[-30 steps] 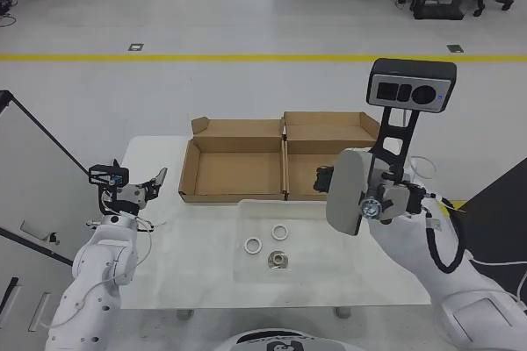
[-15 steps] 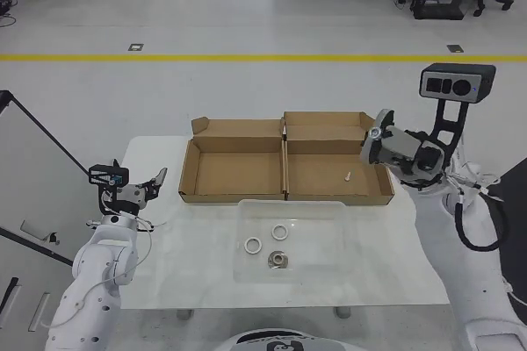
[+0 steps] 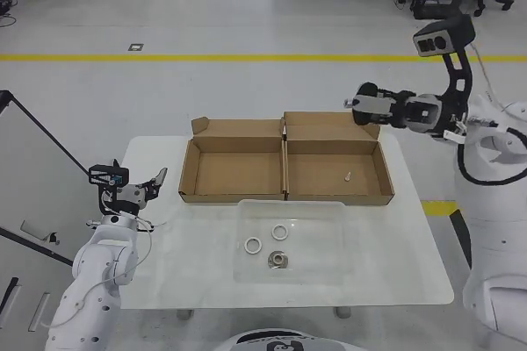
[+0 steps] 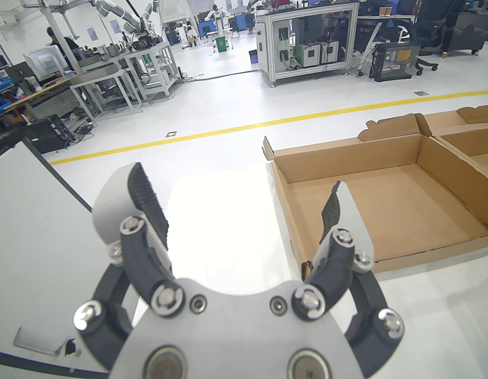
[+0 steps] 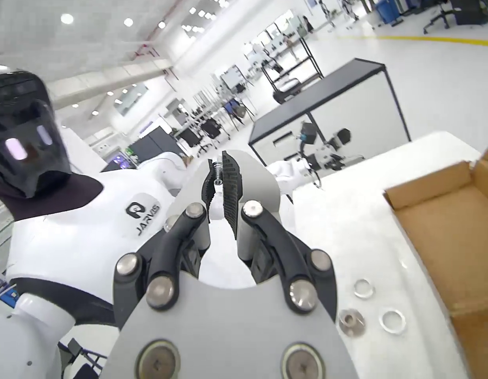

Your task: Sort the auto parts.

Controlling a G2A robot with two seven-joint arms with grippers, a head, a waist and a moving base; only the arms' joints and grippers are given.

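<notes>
Two metal rings (image 3: 255,247) (image 3: 281,233) and a flanged bushing (image 3: 277,259) lie in the clear tray (image 3: 334,263). The rings (image 5: 364,288) (image 5: 393,321) and the bushing (image 5: 350,321) also appear in the right wrist view. A small white pin (image 3: 346,176) rests in the right cardboard box (image 3: 382,180). My right gripper (image 3: 358,100) hangs high above that box's far edge. In its wrist view the right gripper (image 5: 215,173) is shut on a small threaded metal part (image 5: 217,170). My left gripper (image 3: 151,182) (image 4: 238,177) stands open and empty, left of the left cardboard box (image 3: 233,171).
Both boxes (image 4: 386,207) sit side by side at the table's far edge, flaps raised behind. The tray lies in front of them. A dark-framed panel (image 3: 18,167) stands off the table's left side. White tabletop (image 3: 395,254) extends to the right of the tray.
My right arm has swung from over the tray's right side to high above the right box's far edge, uncovering that box and the pin. The left arm has stayed still.
</notes>
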